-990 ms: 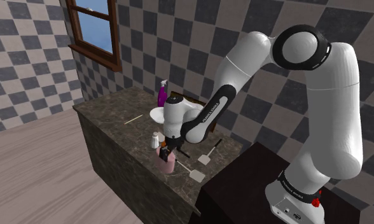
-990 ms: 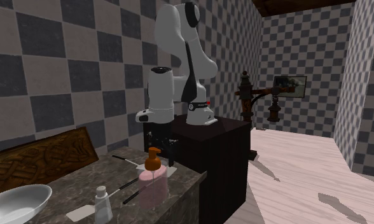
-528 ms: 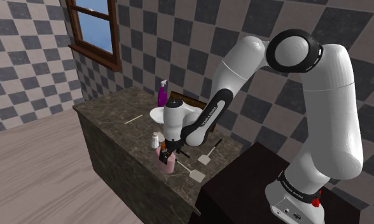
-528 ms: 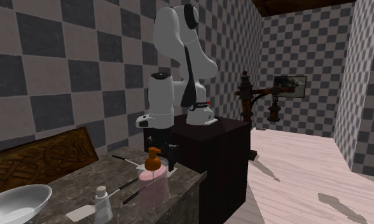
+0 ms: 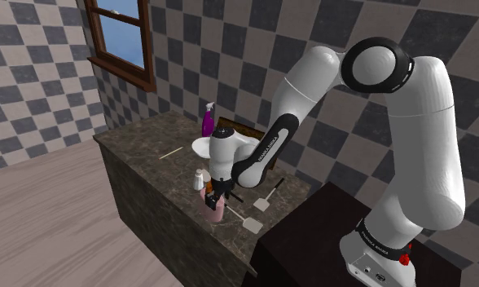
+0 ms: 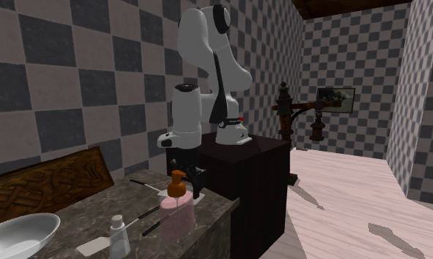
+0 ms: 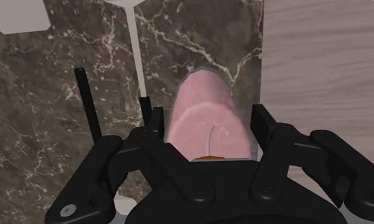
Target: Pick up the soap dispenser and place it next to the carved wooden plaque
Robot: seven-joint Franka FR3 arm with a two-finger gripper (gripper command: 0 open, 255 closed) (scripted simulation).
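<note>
**A:** Where is the soap dispenser?

**B:** The soap dispenser [image 7: 201,105] stands upright on the dark marbled counter [image 5: 140,151], directly between the fingers [image 7: 263,127] of the gripper [image 7: 208,116]. It is a pink bottle with an orange pump [image 6: 178,180], and the pump sits up between the roots of the fingers.

**A:** Do the fingers have hold of it?

**B:** No. They are spread wide, one on each side of the pink body. They are close to it but not closed on it, and they grip nothing.

**A:** What lies nearest the fingers?

**B:** Just outside one finger, a thin black handle [image 7: 87,102] and the white handle of a spatula [image 7: 136,57] lie flat on the counter. Outside the other finger the counter ends, and a wooden floor [image 7: 319,63] shows below.

**A:** And farther out?

**B:** A small white bottle [image 5: 199,178] stands near the fingers. Past it is a white bowl [image 5: 202,147]. Behind the bowl a carved brown plaque [image 6: 46,184] stands against the checkered wall, well apart from the fingers. A purple spray bottle [image 5: 207,121] stands beside the plaque.

**A:** And the arm?

**B:** The white arm [image 5: 311,90] reaches down from the dark stand [image 5: 311,245], and the gripper points straight down over the bottle.
</note>
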